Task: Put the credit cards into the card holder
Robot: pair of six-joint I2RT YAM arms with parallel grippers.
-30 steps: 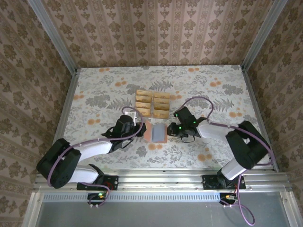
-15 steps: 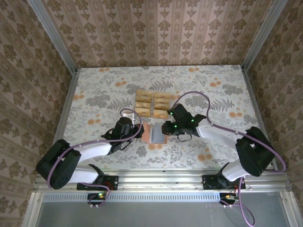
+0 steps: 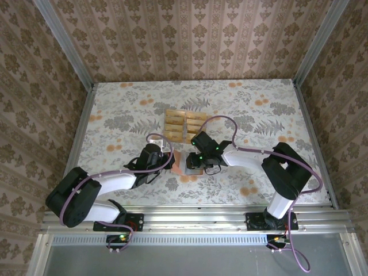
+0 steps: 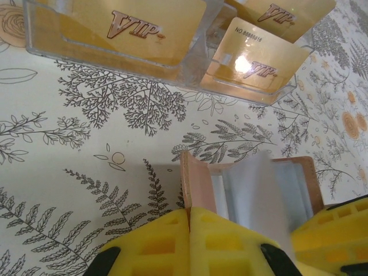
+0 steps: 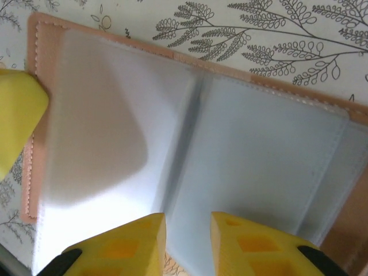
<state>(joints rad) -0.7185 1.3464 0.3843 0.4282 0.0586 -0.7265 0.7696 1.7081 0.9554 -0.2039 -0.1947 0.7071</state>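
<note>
**One holder (image 3: 179, 163) open, cards (image 3: 195, 121) waiting in the rack**

On the flowered surface (image 3: 115, 109) the clear rack (image 4: 198, 60) stands just beyond the holder, with the cards upright in its slots. The holder lies open in front of it, between the two arms, its see-through sleeves (image 5: 270, 161) facing up.

The step in hand looks like readying the holder rather than loading it, since neither gripper has a card. The left gripper (image 4: 188, 221) is closed tight on the holder's left cover and pins that edge. The right gripper (image 5: 187, 230) hangs low over the sleeves near the centre fold, its jaws a narrow gap apart. Whether they nip a sleeve I cannot tell.

Next, I judge, the right gripper must stay over the holder, move further left and close there, while the left opens. A card later has to meet a sleeve mouth squarely.

The top view gives the layout of rack, holder and both arms converging, but not how the jaws stand. The left wrist view gives the pinch on the cover, the "VIP" lettering on the cards and a blurred pale leaf standing up from the holder. The right wrist view gives the sleeves spread flat, the gap between its own jaws, and a yellow finger of the left gripper at the holder's left edge.
</note>
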